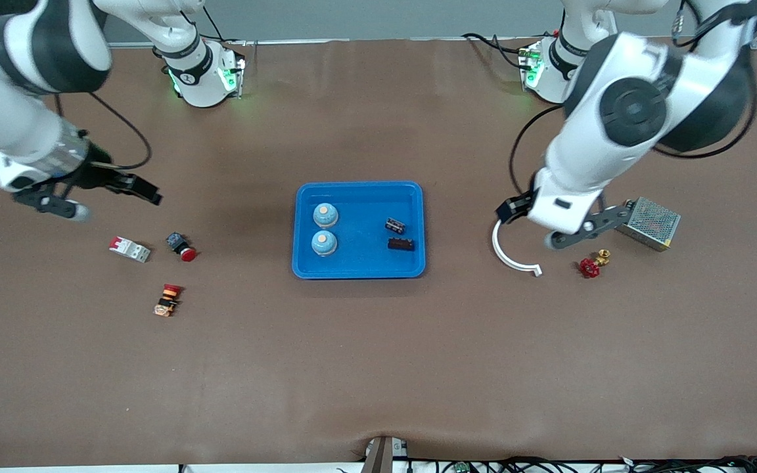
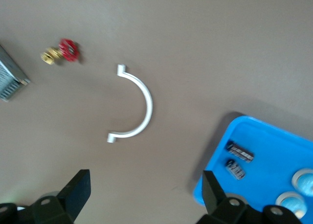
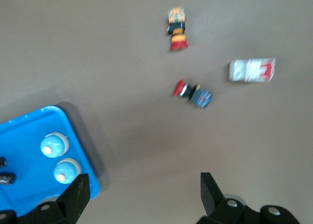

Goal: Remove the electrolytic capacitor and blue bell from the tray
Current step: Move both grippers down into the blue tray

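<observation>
A blue tray point(image 1: 365, 203) sits mid-table. In it stand two blue bells with whitish tops point(image 1: 325, 214) point(image 1: 324, 242), and beside them lie two dark capacitors point(image 1: 395, 226) point(image 1: 401, 244). My left gripper point(image 1: 549, 226) is open and empty, up over the table by a white curved clamp point(image 1: 510, 253) toward the left arm's end. Its wrist view shows the left gripper point(image 2: 146, 194), the tray point(image 2: 274, 145), the capacitors point(image 2: 239, 151) and a bell point(image 2: 304, 177). My right gripper point(image 1: 117, 204) is open and empty, up over the table toward the right arm's end. Its wrist view shows the right gripper point(image 3: 144, 194), the tray point(image 3: 24, 136) and the bells point(image 3: 53, 145).
Toward the right arm's end lie a red-and-white breaker point(image 1: 129, 249), a red push button point(image 1: 182, 246) and an orange-red switch point(image 1: 168, 299). Toward the left arm's end lie a red valve point(image 1: 593, 264) and a grey metal box point(image 1: 649, 223).
</observation>
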You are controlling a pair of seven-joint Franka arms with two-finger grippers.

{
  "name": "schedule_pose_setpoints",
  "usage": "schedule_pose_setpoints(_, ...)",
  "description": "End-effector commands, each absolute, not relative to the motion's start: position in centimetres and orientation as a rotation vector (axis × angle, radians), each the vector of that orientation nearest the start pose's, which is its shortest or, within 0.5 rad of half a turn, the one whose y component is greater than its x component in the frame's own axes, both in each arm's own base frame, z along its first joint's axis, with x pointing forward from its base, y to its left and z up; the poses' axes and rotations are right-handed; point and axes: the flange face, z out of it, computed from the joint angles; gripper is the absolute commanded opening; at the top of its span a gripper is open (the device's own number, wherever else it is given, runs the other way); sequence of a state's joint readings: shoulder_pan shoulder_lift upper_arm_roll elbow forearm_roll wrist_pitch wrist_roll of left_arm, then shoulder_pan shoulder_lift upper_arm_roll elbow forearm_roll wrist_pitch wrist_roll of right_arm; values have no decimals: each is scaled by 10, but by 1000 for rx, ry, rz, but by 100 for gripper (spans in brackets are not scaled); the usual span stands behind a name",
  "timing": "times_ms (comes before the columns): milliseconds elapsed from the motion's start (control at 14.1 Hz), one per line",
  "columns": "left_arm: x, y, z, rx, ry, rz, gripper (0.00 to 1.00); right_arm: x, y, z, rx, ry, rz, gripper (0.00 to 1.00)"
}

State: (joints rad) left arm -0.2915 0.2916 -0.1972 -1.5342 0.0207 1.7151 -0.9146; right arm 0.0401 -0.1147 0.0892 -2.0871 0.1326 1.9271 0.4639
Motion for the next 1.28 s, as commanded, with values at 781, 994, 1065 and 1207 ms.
schedule_pose_setpoints(781,499,-483,257,-2765,-1413,177,87,442,303,303,-2799,1080,20,100)
schedule_pose_setpoints(994,488,-495,240,-2767,-1435,177,82,459,323,270,-2800,1092,40,100)
schedule_pose_setpoints(1065,479,-497,229,-2758,-1409,184,77,465,328,264,-2798,1105,47,100)
schedule_pose_setpoints(1207,466,-499,212,-2766,-1386,183,75,474,336,251,-2799,1117,57,100)
